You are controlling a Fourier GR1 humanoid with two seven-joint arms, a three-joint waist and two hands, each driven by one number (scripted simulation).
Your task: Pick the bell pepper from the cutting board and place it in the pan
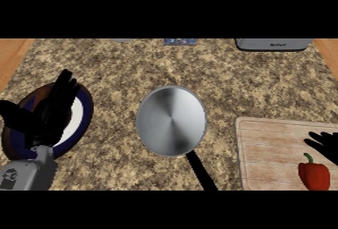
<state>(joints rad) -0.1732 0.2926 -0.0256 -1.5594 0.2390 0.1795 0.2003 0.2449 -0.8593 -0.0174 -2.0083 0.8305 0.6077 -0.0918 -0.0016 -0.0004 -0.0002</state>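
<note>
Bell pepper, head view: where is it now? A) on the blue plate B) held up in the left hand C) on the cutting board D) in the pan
C: the red bell pepper lies on the wooden cutting board at its near right part, apart from the empty steel pan; the right hand shows just beyond it, its fingers straight.

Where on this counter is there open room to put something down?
Bare granite lies between the pan and the grey appliance, and between pan and plate. Crowded: the cutting board's near corner, with bell pepper and right hand.
</note>
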